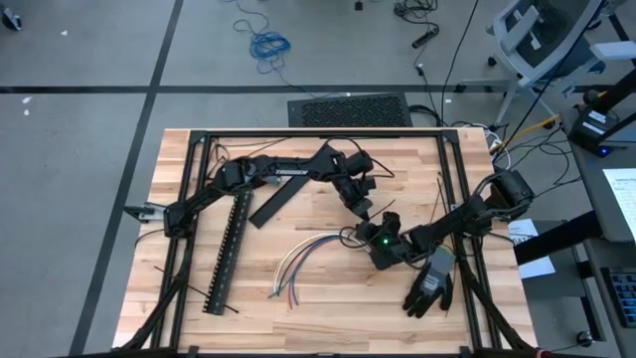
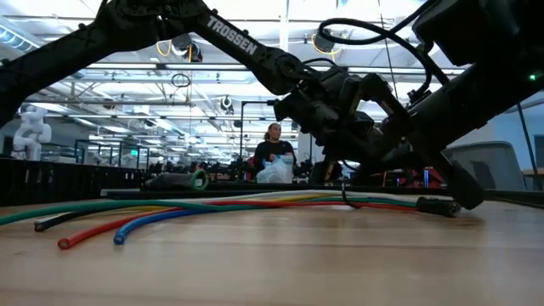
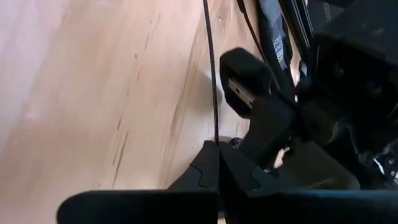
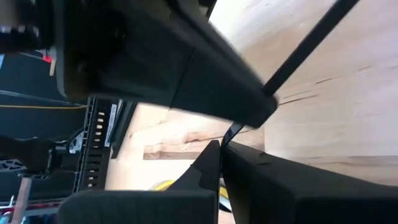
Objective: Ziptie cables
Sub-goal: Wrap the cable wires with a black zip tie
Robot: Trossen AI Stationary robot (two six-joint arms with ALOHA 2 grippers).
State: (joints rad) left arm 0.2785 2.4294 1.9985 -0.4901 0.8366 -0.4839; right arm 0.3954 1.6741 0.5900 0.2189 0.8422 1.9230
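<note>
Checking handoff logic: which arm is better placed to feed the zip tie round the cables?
Probably left. The left gripper appears shut on a thin black zip tie, right beside the connector end of the cables. The right gripper sits at that connector end, apparently shut on the zip tie too.

Pale, streaky wooden table [image 1: 318,298]. Blue, red, green, yellow and white cables [image 2: 212,208] fan out beside the black left gripper [image 1: 365,211]. A green light glows on the black right gripper [image 1: 370,242], a black-and-grey glove [image 1: 431,282] behind it.

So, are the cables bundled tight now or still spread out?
Spread out. The cables lie flat on the table, their loose ends fanned apart; in the low view the colours run separately.
</note>
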